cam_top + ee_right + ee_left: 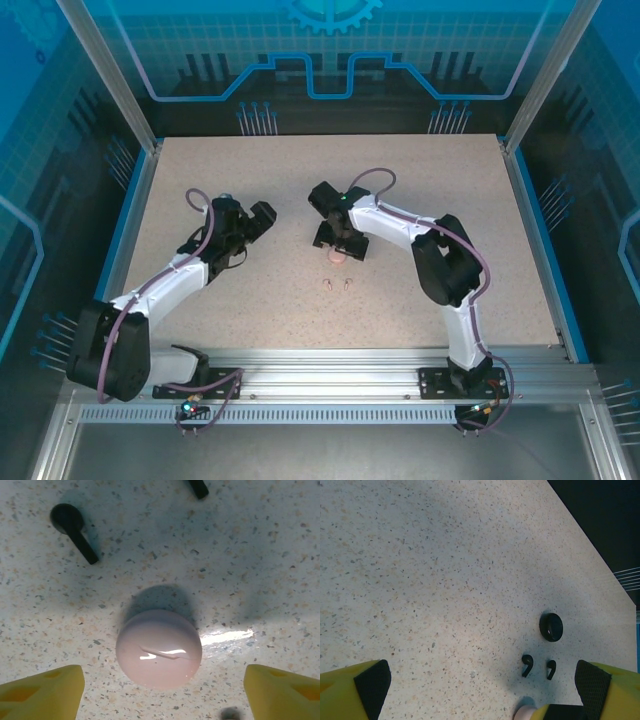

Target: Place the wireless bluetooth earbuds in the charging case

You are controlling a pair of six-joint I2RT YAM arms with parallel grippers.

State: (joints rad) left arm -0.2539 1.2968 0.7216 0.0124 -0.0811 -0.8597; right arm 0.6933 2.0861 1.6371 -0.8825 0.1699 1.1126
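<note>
Left gripper (482, 685) and right gripper (162, 689) are both hanging open over the speckled table (200, 170).
The left gripper is spreading wide above bare tabletop, with the black case (551, 627) and two black earbuds (527, 664) lying ahead toward its right side. The right gripper is straddling the round pink case (159, 649), wide and clear of its sides, while two pale earbuds (328, 285) are lying loose near that case.
</note>
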